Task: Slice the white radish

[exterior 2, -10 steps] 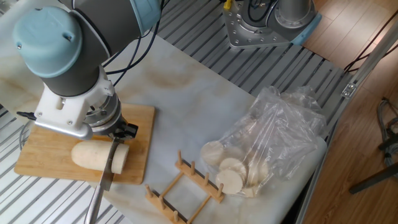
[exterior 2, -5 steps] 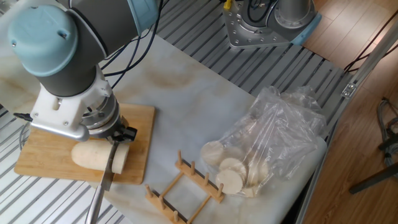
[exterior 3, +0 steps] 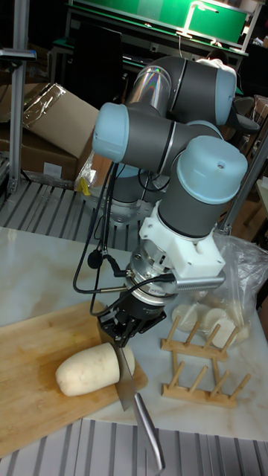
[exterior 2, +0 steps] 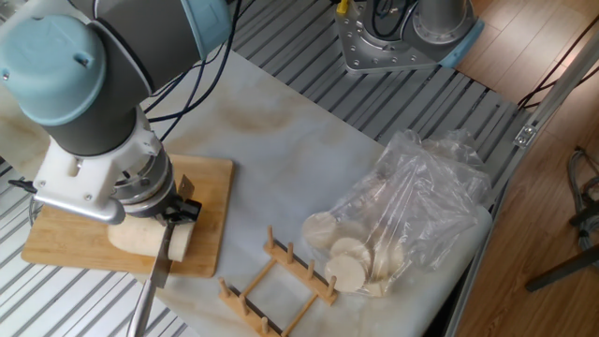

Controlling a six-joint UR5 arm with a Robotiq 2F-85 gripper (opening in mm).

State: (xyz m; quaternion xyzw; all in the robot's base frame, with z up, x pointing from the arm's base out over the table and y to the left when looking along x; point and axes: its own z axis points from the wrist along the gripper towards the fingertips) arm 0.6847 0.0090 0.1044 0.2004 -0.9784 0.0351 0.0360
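The white radish (exterior 3: 83, 370) lies on its side on the wooden cutting board (exterior 3: 26, 387), rounded end to the left. In the fixed view the wrist hides part of the radish (exterior 2: 131, 240). A knife (exterior 3: 124, 381) stands blade-down in it near the right end, parting off a thick disc (exterior 2: 181, 241). The knife's metal handle (exterior 3: 151, 439) sticks out past the board's front edge. My gripper (exterior 3: 121, 327) is directly above the radish, shut on the knife's upper edge. The gripper (exterior 2: 178, 212) shows only partly under the wrist in the fixed view.
A wooden peg rack (exterior 2: 277, 282) lies right of the board (exterior 2: 208, 201). Further right sits a clear plastic bag (exterior 2: 416, 201) holding pale round slices. A metal arm base (exterior 2: 398, 42) stands at the back. Cables hang beside the wrist.
The arm has shifted down and to the left, so the wrist covers more of the radish. The knife stays in the same cut.
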